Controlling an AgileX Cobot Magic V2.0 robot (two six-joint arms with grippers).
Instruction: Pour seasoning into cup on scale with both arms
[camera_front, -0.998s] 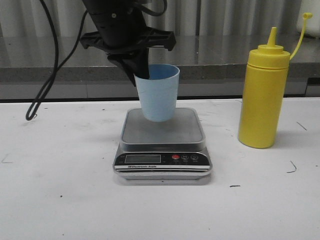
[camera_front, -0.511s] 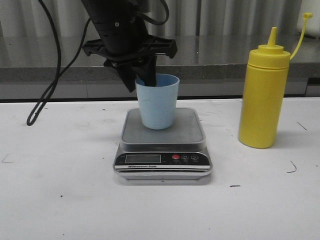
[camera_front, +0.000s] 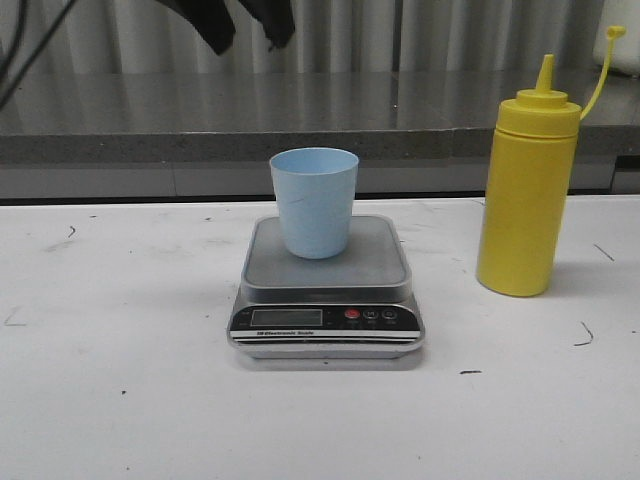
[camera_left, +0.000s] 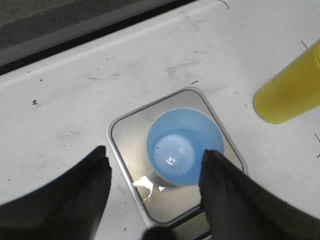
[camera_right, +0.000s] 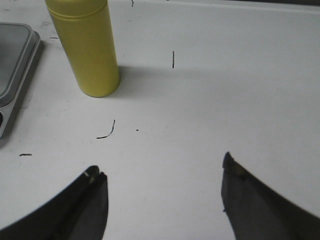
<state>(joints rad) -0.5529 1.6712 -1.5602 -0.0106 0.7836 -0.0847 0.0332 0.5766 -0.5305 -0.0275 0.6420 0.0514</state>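
Note:
The light blue cup (camera_front: 314, 201) stands upright and empty on the grey platform of the silver scale (camera_front: 326, 280) at the table's middle. It also shows in the left wrist view (camera_left: 184, 147) on the scale (camera_left: 125, 140). My left gripper (camera_front: 245, 22) hangs high above the cup, open and empty; in its wrist view (camera_left: 155, 156) the fingers straddle the cup from above. The yellow seasoning bottle (camera_front: 528, 190) stands upright at the right, cap strap up. My right gripper (camera_right: 161, 167) is open and empty over bare table, apart from the bottle (camera_right: 86, 42).
A grey ledge (camera_front: 420, 120) runs along the back of the white table (camera_front: 120, 380). The scale's edge (camera_right: 12, 65) shows in the right wrist view beside the bottle. Small dark marks dot the tabletop.
My left gripper has set the cup down on the scale, let go of it and risen straight up to the top of the view. The bottle has not moved.

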